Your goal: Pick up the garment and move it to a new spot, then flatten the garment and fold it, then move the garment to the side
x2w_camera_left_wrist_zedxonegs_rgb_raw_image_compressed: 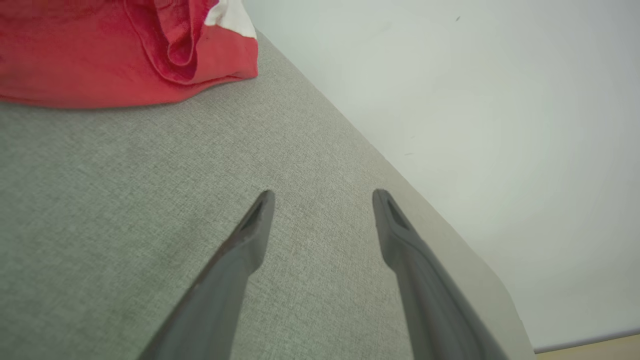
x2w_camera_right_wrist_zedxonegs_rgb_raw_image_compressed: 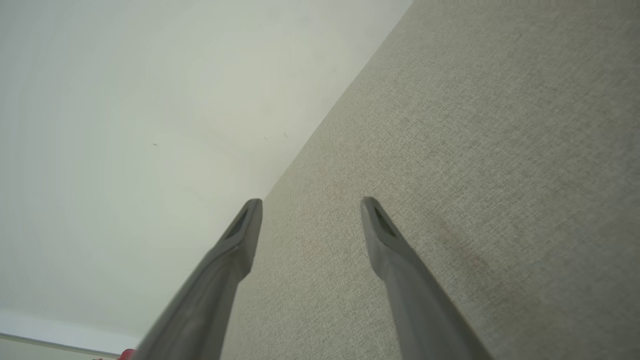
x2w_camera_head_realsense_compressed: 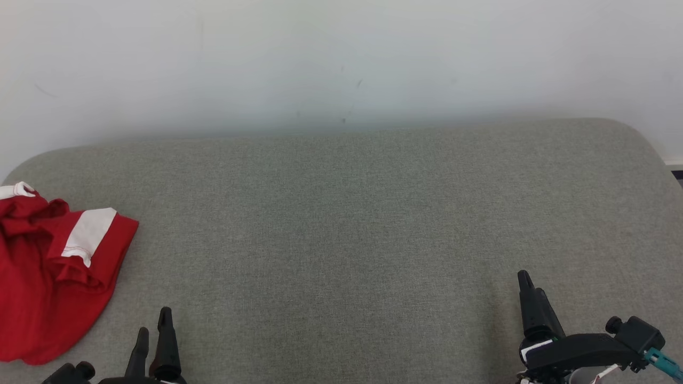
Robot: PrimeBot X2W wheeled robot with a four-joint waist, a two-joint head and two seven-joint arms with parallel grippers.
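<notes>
The garment [x2w_camera_head_realsense_compressed: 48, 277] is red with a white band and lies crumpled at the far left of the grey fabric surface [x2w_camera_head_realsense_compressed: 341, 213], partly cut off by the head view's left edge. My left gripper [x2w_camera_head_realsense_compressed: 153, 322] is just right of it near the front edge, open and empty, apart from the cloth. The left wrist view has the garment [x2w_camera_left_wrist_zedxonegs_rgb_raw_image_compressed: 100, 55] at its upper left, well beyond my open left gripper [x2w_camera_left_wrist_zedxonegs_rgb_raw_image_compressed: 324, 196]. My right gripper [x2w_camera_head_realsense_compressed: 528, 288] hovers at the lower right, far from the garment. In the right wrist view the right gripper [x2w_camera_right_wrist_zedxonegs_rgb_raw_image_compressed: 311, 202] is open with nothing between its fingers.
A white wall [x2w_camera_head_realsense_compressed: 341, 53] runs right behind the grey surface. The surface has rounded back corners, one at the right [x2w_camera_head_realsense_compressed: 635, 133]. A strip of floor and skirting shows past that corner [x2w_camera_head_realsense_compressed: 675, 168].
</notes>
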